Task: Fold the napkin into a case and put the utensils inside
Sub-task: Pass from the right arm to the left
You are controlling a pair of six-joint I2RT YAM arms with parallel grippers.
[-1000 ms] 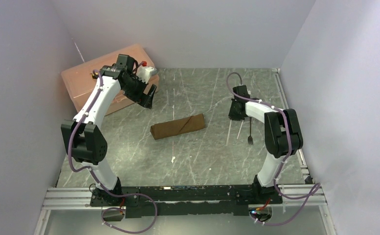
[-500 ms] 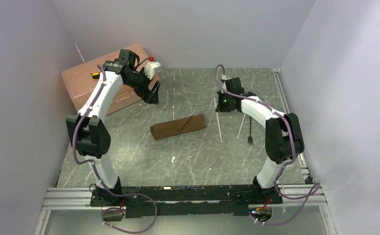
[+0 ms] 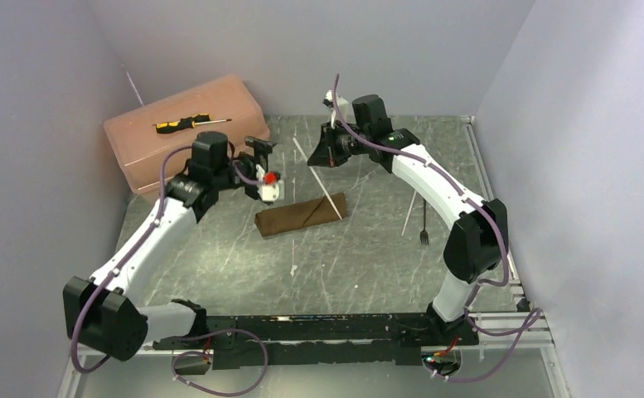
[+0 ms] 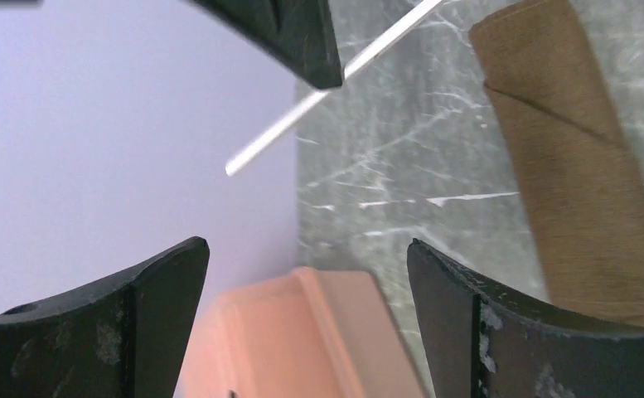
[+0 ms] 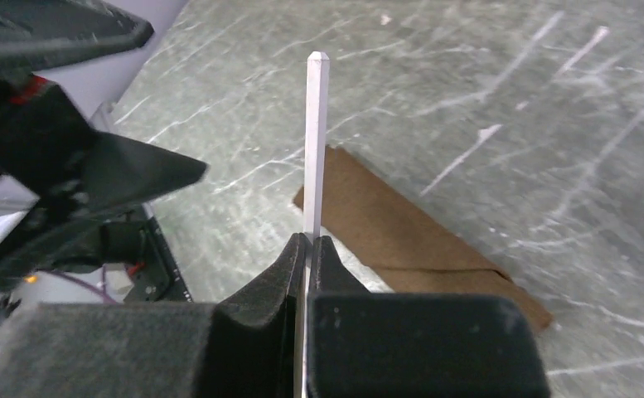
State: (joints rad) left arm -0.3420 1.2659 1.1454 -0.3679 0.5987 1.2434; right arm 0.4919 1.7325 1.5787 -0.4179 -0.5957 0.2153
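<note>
The right hand (image 3: 328,156) pinches one thin silvery utensil (image 3: 322,184) tightly, carrying it above the folded brown napkin case (image 3: 302,215) at the table's (image 3: 368,257) centre, likely to slide it inside. The left hand (image 3: 262,162) hovers beside the case, fingers spread wide and empty. Two more utensils (image 3: 418,217) lie to the right.

The scene is evenly and softly lit from above; only faint shadows are cast on the table (image 3: 360,249). No glare is seen. In the left wrist view, the black fingers (image 4: 517,332) at the lower edge are sharp. The right wrist view is blurred along its lower edge.
</note>
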